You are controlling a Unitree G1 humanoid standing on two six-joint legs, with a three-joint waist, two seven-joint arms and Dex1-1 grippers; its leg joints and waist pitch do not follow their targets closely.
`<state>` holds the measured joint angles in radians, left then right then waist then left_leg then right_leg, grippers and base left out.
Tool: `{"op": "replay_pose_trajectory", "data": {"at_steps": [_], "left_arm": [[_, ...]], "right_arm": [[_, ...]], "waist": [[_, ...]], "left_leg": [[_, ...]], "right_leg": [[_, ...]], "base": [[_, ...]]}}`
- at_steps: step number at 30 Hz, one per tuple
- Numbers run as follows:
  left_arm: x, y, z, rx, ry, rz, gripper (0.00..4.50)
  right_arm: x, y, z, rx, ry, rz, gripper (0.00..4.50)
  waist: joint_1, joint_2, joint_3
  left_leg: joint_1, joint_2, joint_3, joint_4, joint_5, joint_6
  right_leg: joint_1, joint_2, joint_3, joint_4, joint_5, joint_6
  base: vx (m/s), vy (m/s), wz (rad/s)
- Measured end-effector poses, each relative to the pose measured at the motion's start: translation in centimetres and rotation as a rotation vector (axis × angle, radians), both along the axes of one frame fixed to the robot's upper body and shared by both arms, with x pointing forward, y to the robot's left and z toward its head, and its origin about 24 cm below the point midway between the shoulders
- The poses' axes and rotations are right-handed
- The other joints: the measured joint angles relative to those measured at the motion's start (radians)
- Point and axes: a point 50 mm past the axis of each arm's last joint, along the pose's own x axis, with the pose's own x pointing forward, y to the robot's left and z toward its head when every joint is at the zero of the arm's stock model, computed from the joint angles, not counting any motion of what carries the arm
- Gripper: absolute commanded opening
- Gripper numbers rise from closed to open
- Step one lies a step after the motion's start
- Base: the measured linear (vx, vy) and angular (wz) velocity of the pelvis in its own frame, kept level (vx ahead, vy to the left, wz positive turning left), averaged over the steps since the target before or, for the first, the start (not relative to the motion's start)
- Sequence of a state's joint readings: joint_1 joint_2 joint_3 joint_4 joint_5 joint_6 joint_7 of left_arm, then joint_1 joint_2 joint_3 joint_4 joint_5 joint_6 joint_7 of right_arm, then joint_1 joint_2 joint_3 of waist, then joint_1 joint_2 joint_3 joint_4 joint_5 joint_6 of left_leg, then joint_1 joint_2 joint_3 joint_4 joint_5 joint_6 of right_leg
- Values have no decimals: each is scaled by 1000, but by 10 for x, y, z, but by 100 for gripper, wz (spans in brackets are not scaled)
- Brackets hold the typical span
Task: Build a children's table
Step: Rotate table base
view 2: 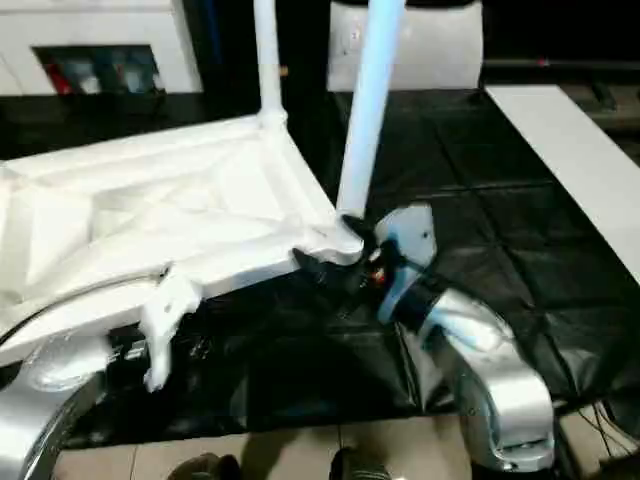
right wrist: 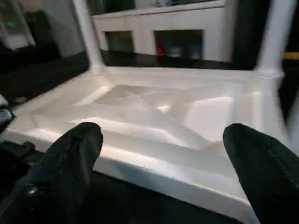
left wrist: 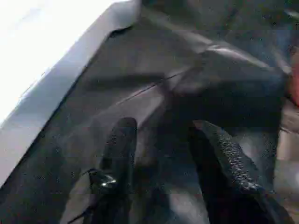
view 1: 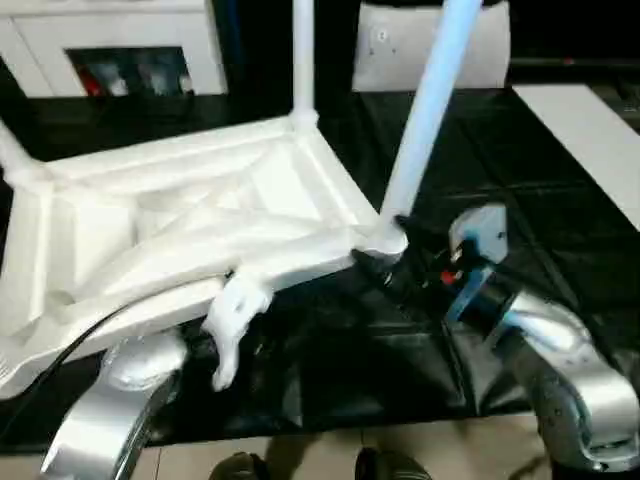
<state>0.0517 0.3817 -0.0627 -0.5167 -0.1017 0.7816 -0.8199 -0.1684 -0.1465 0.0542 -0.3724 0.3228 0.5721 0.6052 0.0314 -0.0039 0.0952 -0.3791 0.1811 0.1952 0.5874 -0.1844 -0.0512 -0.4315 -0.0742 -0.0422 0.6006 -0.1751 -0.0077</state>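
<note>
Tabletop [view 1: 180,225] lies upside down on the black sheet [view 1: 420,370], its ribbed underside up. At its near edge the left gripper [left wrist: 163,154] hangs over the sheet just beside the white rim, fingers [left wrist: 229,154] apart and grasping nothing. By the near right corner the right gripper [right wrist: 163,154] points at the tabletop's side, its two fingers [right wrist: 70,154] spread wide and empty. From that corner socket a leg [view 1: 425,110] rises, tilted; farther back another leg [view 1: 302,55] stands upright. Beyond, a white cabinet [view 1: 110,40] stands, and a flat white board [view 1: 590,135] lies at the far right.
</note>
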Motion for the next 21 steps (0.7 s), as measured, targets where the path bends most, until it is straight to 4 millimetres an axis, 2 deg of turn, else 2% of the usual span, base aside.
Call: {"op": "replay_pose_trajectory", "data": {"at_steps": [2,7,11,16,19,21], "left_arm": [[-2,10,-2,41,23,95,231],[-10,23,-12,97,106,244,231],[-13,32,-15,141,136,345,231],[-13,36,-11,166,142,391,231],[-11,39,-9,179,124,419,231],[-8,42,-5,185,96,438,231]], "right_arm": [[9,17,-2,28,18,17,450],[30,39,0,58,55,13,450],[69,50,2,25,71,-186,450],[95,49,-7,-10,138,-317,450],[106,40,-12,-40,161,-385,450],[113,26,-14,-55,164,-461,450]], "waist": [[-2,0,0],[-1,0,0],[-1,-1,-1],[2,-1,-1],[6,-1,-1],[12,-1,-1]], "left_leg": [[-1,0,-1,0,0,0],[-4,-1,-1,1,1,-1],[-4,-3,-1,2,1,-1],[-5,-3,-1,3,1,-1],[-6,-2,-2,2,1,-1],[-8,-3,-2,2,0,0]], "right_leg": [[-2,0,0,-2,0,0],[-2,0,1,-6,0,0],[-2,0,4,-6,6,-1],[-2,0,4,-5,15,6],[-2,0,3,-4,17,3],[-2,0,3,-5,17,3]], "base": [[0,0,0],[0,0,0],[0,0,0],[0,0,0],[0,0,0],[0,0,0]]}}
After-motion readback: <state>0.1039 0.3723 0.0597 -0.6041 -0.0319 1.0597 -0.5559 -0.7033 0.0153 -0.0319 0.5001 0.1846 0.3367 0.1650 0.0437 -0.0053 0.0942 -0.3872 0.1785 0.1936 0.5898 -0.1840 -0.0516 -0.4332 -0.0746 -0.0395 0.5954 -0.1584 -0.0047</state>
